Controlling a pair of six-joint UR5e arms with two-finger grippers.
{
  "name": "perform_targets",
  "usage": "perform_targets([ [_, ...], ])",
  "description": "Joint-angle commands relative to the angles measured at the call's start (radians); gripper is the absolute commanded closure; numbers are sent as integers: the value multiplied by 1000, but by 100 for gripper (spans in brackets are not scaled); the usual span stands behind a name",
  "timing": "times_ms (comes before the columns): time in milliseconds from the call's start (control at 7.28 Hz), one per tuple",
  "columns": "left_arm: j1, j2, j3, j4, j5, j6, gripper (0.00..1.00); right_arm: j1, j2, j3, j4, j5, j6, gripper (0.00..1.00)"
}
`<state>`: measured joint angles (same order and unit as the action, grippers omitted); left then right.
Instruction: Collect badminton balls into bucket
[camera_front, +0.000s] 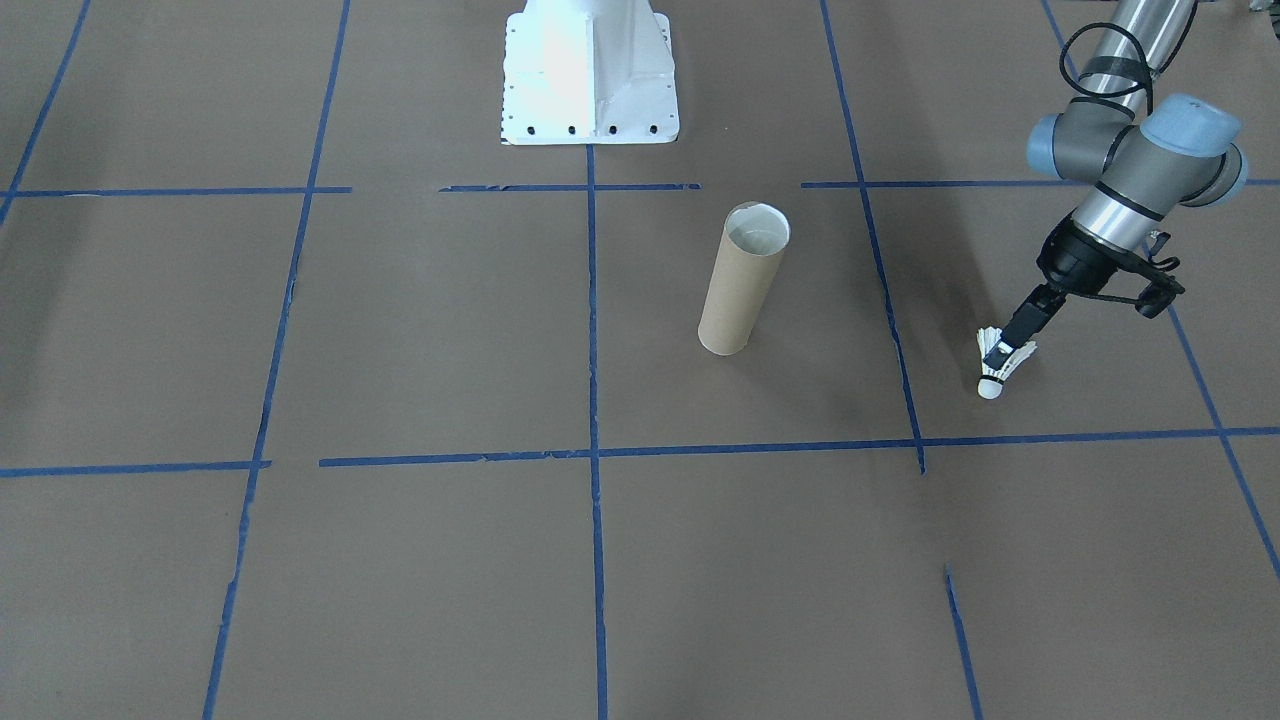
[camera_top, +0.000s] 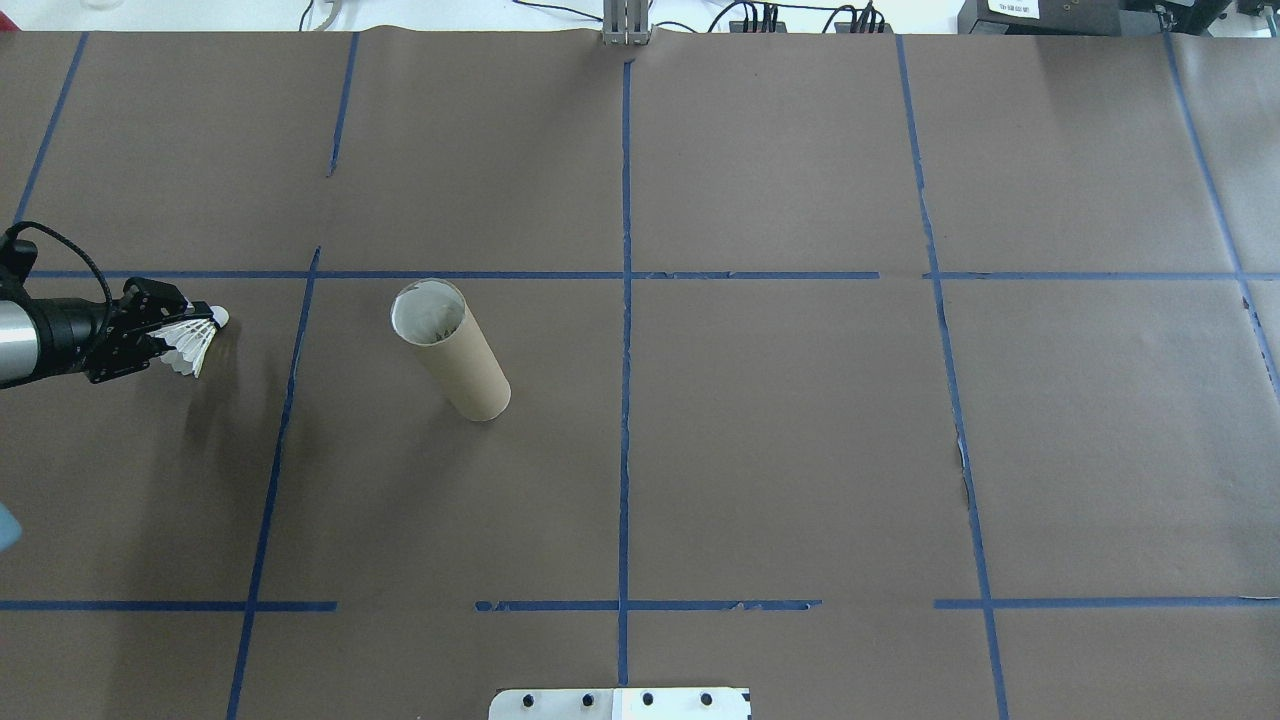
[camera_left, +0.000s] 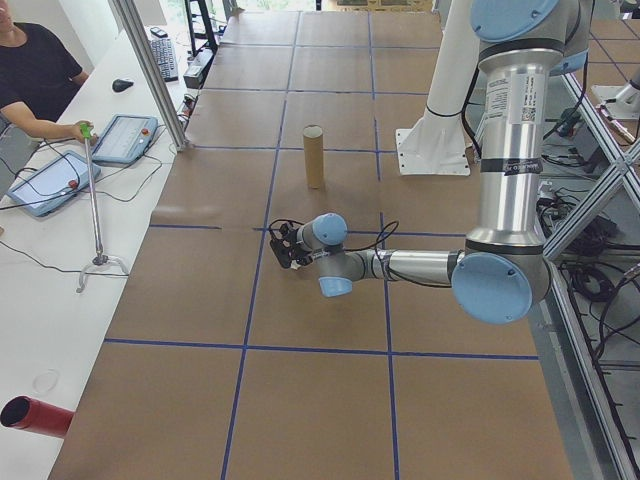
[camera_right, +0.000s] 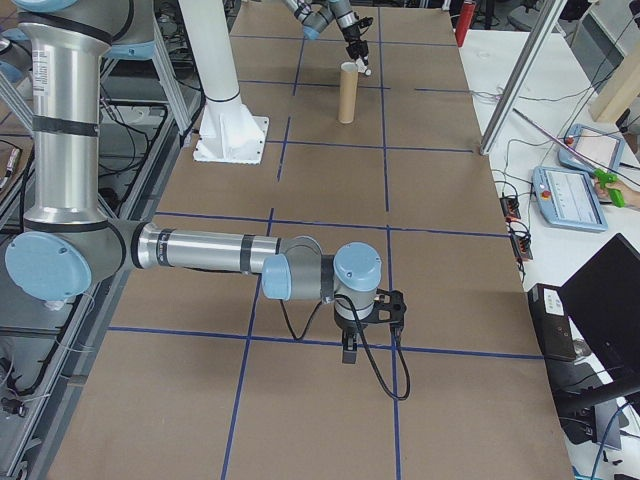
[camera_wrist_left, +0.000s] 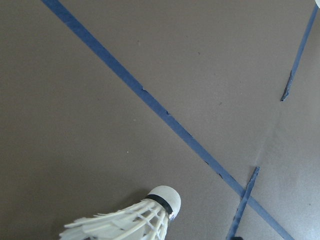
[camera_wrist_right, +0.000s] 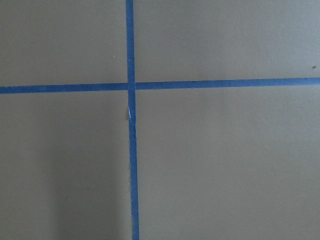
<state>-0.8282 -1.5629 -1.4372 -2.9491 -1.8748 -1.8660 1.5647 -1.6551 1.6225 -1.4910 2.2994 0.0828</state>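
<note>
Shuttlecock cork-down, axis tilted

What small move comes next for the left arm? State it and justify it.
Probably carry the small white feather shuttlecock, clamped in the left gripper, across to above the tall tan cardboard tube, which stands upright, open-topped and off to the side.

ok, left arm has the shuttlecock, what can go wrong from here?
1. The left gripper pinches the shuttlecock by its feather skirt; it could slip or get crushed.
2. The bucket is tall and narrow, standing free; a bump may topple it.
3. Its small mouth leaves little margin, so an offset drop may miss.
</note>
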Motion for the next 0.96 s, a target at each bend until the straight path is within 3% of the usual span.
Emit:
perform_targets([
  [0,-2,9,-6,-7,-6,13,100,0,0,0,0,0,0,0],
  [137,-2,11,-3,-34,-12,14,100,0,0,0,0,0,0,0],
  [275,-5,14,-15,-38,-50,31,100,0,0,0,0,0,0,0],
  [412,-17,14,-37,-36,-166,53,100,0,0,0,0,0,0,0],
  [687,-170,6,-78,-21,-388,57,100,0,0,0,0,0,0,0],
  [824,-193,1,-106,-19,-483,57,100,0,0,0,0,0,0,0],
])
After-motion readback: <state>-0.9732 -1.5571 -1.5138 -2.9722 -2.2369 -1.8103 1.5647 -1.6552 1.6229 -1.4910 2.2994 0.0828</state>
